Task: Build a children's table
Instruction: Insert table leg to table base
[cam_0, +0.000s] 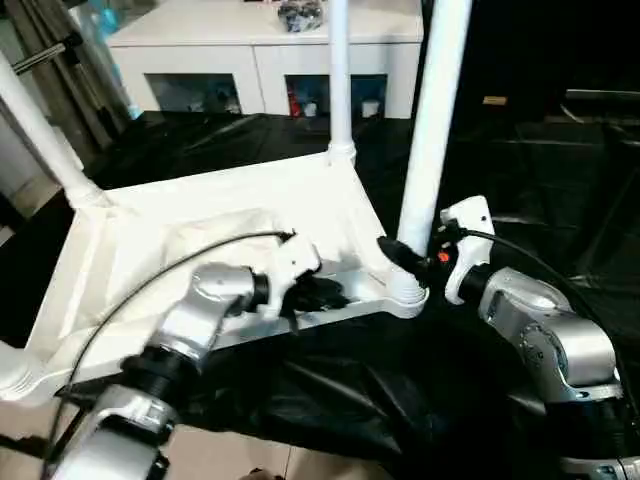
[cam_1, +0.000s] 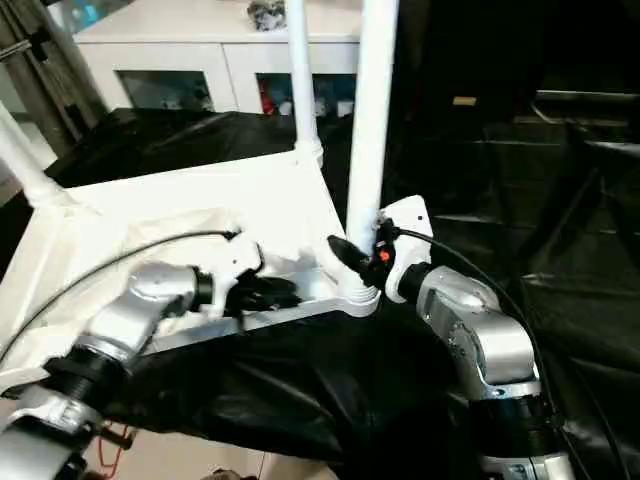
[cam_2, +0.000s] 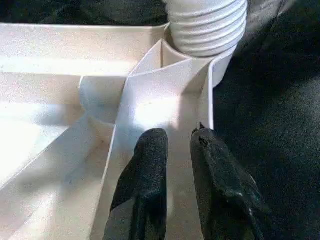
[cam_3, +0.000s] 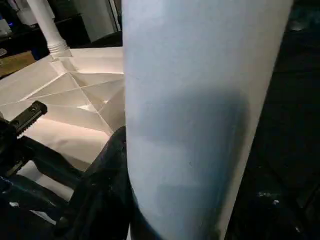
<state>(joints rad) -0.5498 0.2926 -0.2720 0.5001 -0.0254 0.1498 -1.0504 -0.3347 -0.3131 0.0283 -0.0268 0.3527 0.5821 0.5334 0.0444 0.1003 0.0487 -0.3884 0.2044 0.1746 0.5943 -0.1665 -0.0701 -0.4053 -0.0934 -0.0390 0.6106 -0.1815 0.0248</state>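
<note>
The white tabletop (cam_0: 210, 240) lies upside down on a black cloth, ribs facing up. White legs stand in its corner sockets: one at the near right corner (cam_0: 432, 130), one at the far corner (cam_0: 339, 80) and one slanting at the left (cam_0: 40, 130). My left gripper (cam_2: 180, 140) rests over the tabletop's near rim beside the near right socket (cam_2: 207, 30). Its fingers (cam_2: 147, 170) stand a little apart with nothing between them. My right gripper (cam_0: 412, 256) grips the near right leg just above its base. One black finger (cam_3: 105, 190) presses the leg's side; the other is hidden behind it.
A white cabinet (cam_0: 260, 50) with glass doors stands at the back. Black cloth (cam_0: 400, 400) covers the floor under and in front of the tabletop. Dark furniture (cam_0: 590, 110) stands at the right. A black cable (cam_0: 150, 275) arcs over my left forearm.
</note>
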